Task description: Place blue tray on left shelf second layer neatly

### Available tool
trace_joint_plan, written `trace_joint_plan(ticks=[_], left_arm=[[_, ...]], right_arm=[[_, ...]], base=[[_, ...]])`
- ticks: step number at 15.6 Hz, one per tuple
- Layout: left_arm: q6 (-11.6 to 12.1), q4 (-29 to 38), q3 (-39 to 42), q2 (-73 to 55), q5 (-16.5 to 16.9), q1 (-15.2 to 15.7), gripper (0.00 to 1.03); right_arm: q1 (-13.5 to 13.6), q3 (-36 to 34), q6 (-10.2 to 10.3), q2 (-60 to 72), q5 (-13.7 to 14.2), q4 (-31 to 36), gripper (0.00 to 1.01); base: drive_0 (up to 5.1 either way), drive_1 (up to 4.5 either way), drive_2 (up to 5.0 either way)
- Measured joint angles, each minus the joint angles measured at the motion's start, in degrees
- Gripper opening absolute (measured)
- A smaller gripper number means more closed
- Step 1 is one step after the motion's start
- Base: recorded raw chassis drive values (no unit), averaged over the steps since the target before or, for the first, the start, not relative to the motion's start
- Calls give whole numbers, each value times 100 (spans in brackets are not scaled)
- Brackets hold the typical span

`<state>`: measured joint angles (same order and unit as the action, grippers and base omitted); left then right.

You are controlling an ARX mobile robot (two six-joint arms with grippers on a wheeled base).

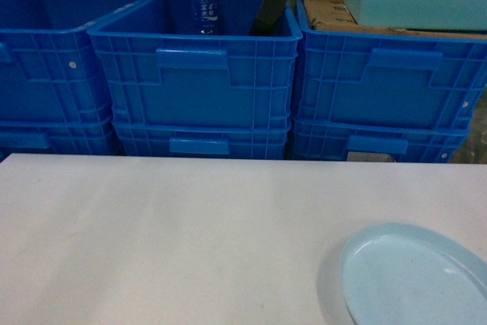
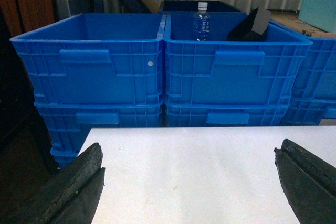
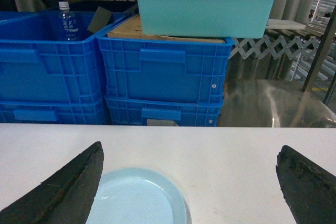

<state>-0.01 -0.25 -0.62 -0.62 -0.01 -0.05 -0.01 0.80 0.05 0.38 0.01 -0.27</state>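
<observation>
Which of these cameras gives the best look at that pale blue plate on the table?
The head view: the blue tray shows largest there, though cut off at the corner. The right wrist view shows its upper part, one side hidden behind a gripper finger. The left wrist view does not show it.

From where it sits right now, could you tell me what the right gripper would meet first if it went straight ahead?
Probably the stacked blue crates beyond the white table. The right gripper is open and points across the tabletop, and the blue tray lies low beneath its left finger. Depth is uncertain.
</observation>
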Motion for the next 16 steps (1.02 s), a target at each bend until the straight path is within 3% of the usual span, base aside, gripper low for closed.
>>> trace_joint_plan(ticks=[1,2,4,5,7,9,10,11,13,16], left_arm=[[0,0,0,0,0,0,98],[0,2,0,0,0,0,98],[0,0,0,0,-2,0,98],[0,2,0,0,-2,0,98],[0,2,0,0,-2,0,98],[0,2,0,0,-2,0,98],[0,0,0,0,-2,0,98],[0,2,0,0,0,0,98],[0,2,0,0,-2,0,98],[0,0,0,0,0,0,98]], right_arm=[[0,0,0,0,0,0,98],[-192,11,358,610,-428,208,98],[-562,157,848,1825,-920,1003,98],[-619,339,1082,2426,-1185,1340,98],[-1023,1150,1620,4310,-2223,2009,98],[-1320,1784,1974,5576,-3040,1698,98],[-1438,2109,2028,6251,-3501,1543,98],[-1497,2341,2020,6723,-3744,1480,98],[-1705,2924,1834,7576,-4291,1108,98],[-1939,3383,1272,8264,-4481,804,98]], base=[[0,0,0],[0,0,0],[0,0,0],[0,0,0],[0,0,0],[0,0,0],[0,0,0],[0,0,0],[0,0,0],[0,0,0]])
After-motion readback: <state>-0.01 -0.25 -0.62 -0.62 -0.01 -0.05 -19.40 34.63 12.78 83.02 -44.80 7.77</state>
